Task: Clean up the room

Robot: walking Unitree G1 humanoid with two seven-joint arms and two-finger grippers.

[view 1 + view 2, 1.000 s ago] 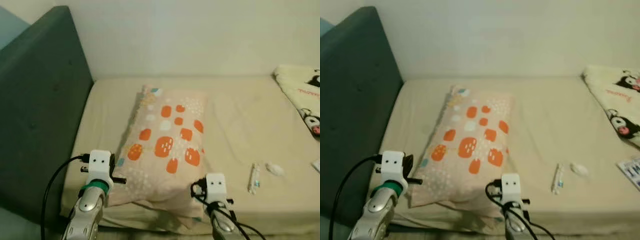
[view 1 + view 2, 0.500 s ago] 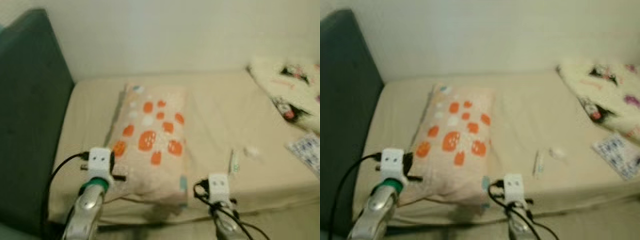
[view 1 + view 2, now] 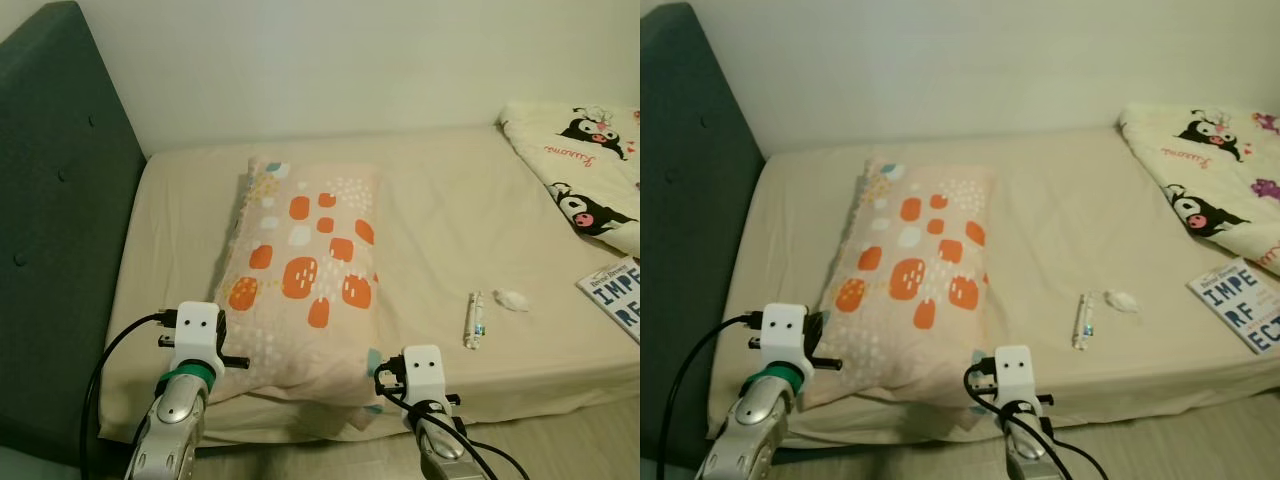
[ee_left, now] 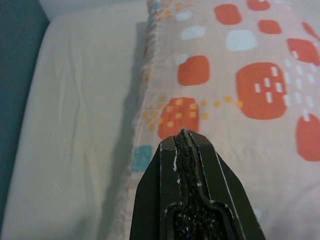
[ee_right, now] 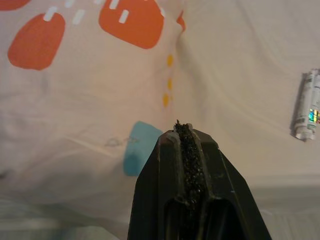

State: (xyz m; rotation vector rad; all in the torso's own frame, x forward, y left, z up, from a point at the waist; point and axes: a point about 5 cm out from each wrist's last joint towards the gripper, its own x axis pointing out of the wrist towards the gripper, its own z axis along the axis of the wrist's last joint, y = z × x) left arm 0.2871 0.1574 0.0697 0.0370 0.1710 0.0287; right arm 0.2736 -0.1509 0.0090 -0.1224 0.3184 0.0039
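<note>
A peach pillow (image 3: 300, 270) with orange and white patches lies on the beige bed sheet (image 3: 450, 230), one end at the near edge. My left gripper (image 4: 182, 134) is shut and empty, its tip just over the pillow's near left corner. My right gripper (image 5: 178, 126) is shut and empty too, over the pillow's near right corner by a blue patch. A small white tube (image 3: 474, 320) and a crumpled white tissue (image 3: 511, 300) lie on the sheet to the right. Both arms rise from below, the left arm (image 3: 180, 400) and the right arm (image 3: 430, 440).
A dark teal headboard (image 3: 60, 230) stands along the left. A cream blanket with cartoon prints (image 3: 590, 170) is bunched at the far right. A book (image 3: 615, 290) lies near the right edge. A pale wall runs behind the bed.
The camera has swung right and settled, bringing the book and more of the blanket into view. The arms stay at the pillow's near end; nothing on the bed has moved.
</note>
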